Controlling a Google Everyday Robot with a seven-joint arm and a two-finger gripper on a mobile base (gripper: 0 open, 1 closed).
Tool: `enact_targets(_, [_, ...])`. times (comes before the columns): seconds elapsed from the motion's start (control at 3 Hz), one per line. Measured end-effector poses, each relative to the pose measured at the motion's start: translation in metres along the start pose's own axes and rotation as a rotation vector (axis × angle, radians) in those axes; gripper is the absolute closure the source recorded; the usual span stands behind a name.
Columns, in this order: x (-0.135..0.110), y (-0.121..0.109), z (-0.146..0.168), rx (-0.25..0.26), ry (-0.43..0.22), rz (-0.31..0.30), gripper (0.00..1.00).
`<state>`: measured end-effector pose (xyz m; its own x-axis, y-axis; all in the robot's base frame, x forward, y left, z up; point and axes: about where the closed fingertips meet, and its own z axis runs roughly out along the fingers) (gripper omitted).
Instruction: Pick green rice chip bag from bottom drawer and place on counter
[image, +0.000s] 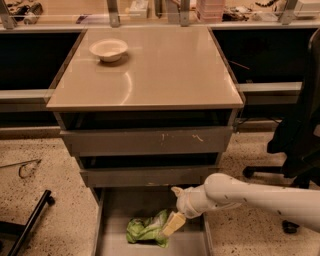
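Pincer (172, 226) sits low inside the bottom drawer (119, 207), at the end of the white arm (250, 196) that reaches in from the right. Both its pale yellow fingers show, angled down and to the left, spread wide apart. Its tip overlaps the right edge of the green rice chip bag (145, 231); real contact or just in front of it, cannot tell.

Bag lies crumpled on the drawer floor, near the front, just left of the pincer, not lifted. Drawer is pulled out, and its front edge is cut off at the bottom of the view. Two narrower drawers above are slightly open, insides dark, contents not visible.

Worktop (165, 75) is beige and glossy, with a white bowl (108, 49) near its back left corner, well apart from the bag. Dark office chair (300, 135) on the right is partly cut off. Black stand legs (27, 225) lie on the speckled floor, bottom left.
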<state>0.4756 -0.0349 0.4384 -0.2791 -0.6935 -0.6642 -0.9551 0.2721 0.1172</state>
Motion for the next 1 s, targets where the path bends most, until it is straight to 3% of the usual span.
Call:
enact_targets(0.33, [0.025, 0.004, 0.056, -0.045, -0.043, 0.048, 0.0])
enact_targets(0.67, [0.031, 0.001, 0.069, -0.04, -0.037, 0.048, 0.0])
enact_targets(1.0, [0.043, -0.013, 0.111, -0.007, -0.004, 0.022, 0.0])
